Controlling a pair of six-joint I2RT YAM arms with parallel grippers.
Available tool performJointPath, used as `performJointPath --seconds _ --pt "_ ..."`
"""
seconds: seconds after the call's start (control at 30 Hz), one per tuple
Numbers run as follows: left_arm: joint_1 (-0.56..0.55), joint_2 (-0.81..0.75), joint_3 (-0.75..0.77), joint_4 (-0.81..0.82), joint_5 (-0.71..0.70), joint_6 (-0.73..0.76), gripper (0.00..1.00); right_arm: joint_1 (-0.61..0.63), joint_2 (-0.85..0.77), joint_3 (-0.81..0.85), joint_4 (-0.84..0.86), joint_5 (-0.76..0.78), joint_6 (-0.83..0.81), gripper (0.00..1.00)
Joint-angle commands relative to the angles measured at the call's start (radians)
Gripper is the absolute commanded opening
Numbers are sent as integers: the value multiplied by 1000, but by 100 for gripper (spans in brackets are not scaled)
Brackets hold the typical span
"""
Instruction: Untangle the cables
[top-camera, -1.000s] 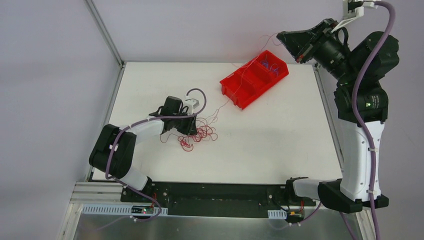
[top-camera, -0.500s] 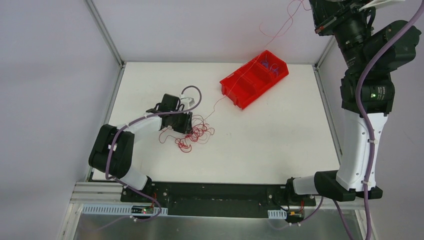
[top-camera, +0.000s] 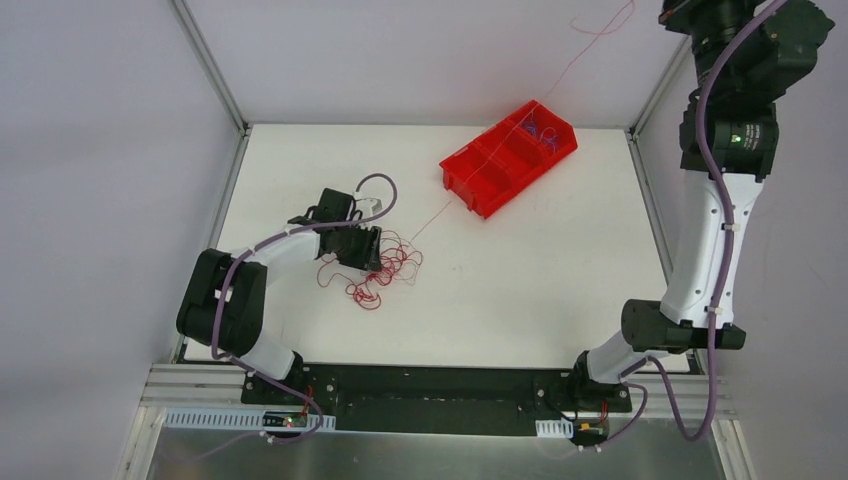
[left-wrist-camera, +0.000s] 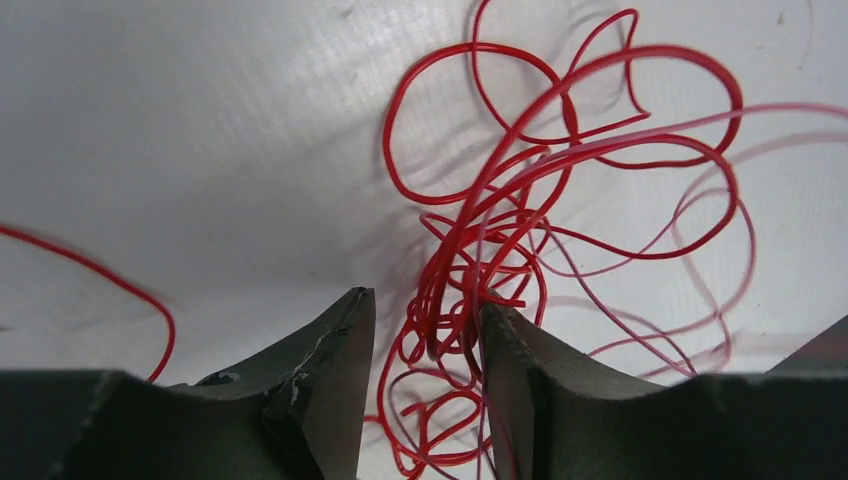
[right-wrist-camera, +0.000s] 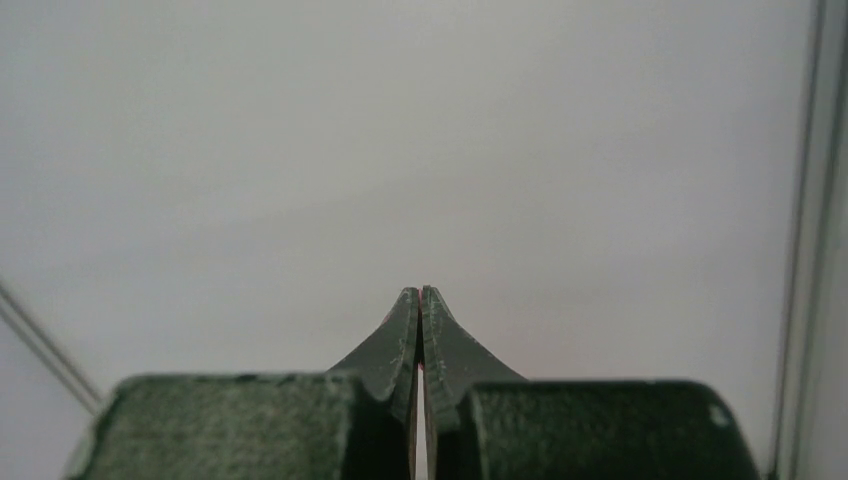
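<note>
A tangle of thin red cables (top-camera: 378, 268) lies on the white table. My left gripper (top-camera: 362, 247) is down on its left side. In the left wrist view the jaws stand apart with a knot of red loops (left-wrist-camera: 470, 290) between the fingertips (left-wrist-camera: 350, 330), so the left gripper (left-wrist-camera: 425, 320) is open around the tangle. One red cable (top-camera: 560, 78) runs taut from the tangle, over the red bin, up toward the top edge. My right gripper (right-wrist-camera: 420, 292) is raised high, shut, with a sliver of red between its tips. In the top view it is out of frame.
A red divided bin (top-camera: 508, 157) stands at the back right of the table (top-camera: 560, 280), with a small blue cable (top-camera: 541, 128) in its far compartment. The right arm (top-camera: 715, 200) stands tall along the right edge. Grey walls and a metal frame surround the table.
My right arm has lifted up and right, out of the top view, pulling the red cable taut. My left gripper and the tangle have slid slightly left.
</note>
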Motion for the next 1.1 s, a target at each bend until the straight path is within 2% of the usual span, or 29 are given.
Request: performJointPath --seconds 0.0,0.2,0.47,0.53,0.73,0.9,1.07 --pt "41 -53 -4 -60 -13 11 47 -65 -27 74 127 50 -18 0" --pt "61 -76 -15 -89 -25 24 52 -96 -42 14 155 29 10 0" --pt "121 -87 -9 -154 -98 113 39 -149 2 86 185 72 -16 0" --pt "139 -98 -10 -167 -86 127 39 -155 -8 64 184 46 -2 0" --pt "149 -98 -2 -172 -26 131 48 -155 -55 -59 198 -95 77 0" --pt "149 -94 5 -169 -15 120 59 -155 -29 -33 203 -100 63 0" --pt "149 -90 5 -165 -11 105 65 -155 32 18 232 -109 83 0"
